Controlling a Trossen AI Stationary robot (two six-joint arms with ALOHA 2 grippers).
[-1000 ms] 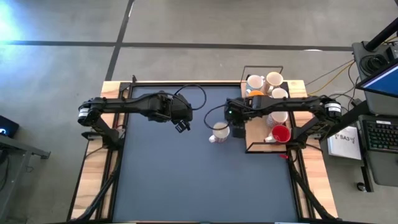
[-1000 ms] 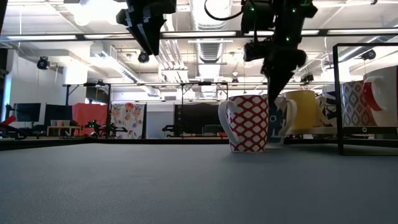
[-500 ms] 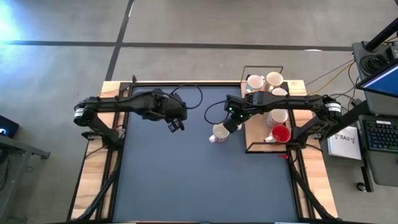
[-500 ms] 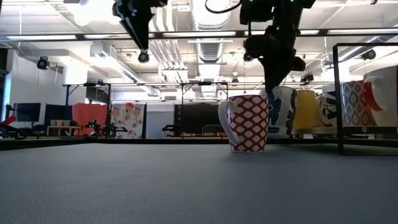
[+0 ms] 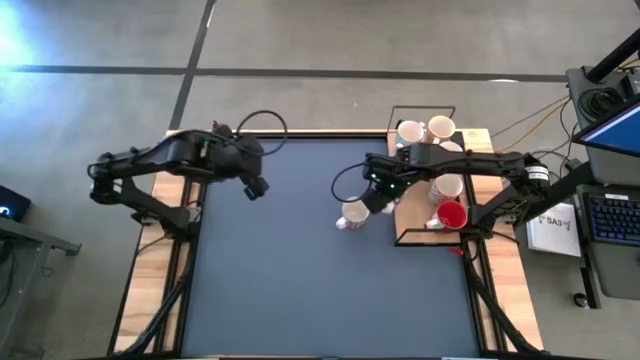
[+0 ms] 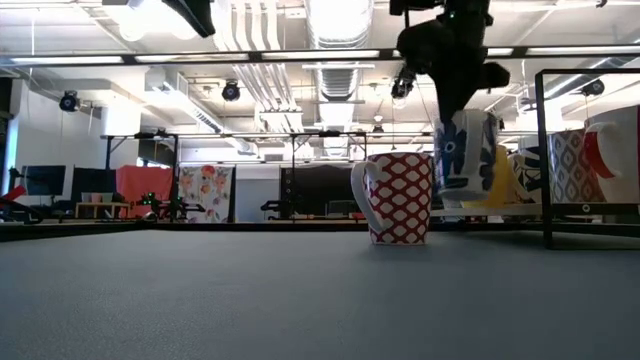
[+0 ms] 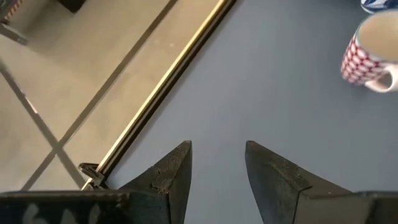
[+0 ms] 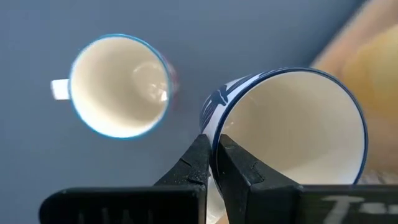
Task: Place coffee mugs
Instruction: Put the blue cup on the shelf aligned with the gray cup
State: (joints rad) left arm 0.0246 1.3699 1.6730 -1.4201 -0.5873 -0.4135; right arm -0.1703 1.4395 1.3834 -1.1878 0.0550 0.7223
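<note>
One mug held: right gripper (image 8: 213,163) pinched the blue-patterned mug (image 6: 465,160) by its rim.
Beside the fingers: red-patterned mug (image 6: 398,198).
Left gripper (image 7: 217,163): fingers spread, empty.

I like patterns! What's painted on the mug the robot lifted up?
Blue flower-like shapes on the white ceramic mug, pinched by the right gripper. The low view shows it best.

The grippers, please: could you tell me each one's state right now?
Left gripper: open, empty.
Right gripper: shut on the blue-patterned mug, lifted.
</note>
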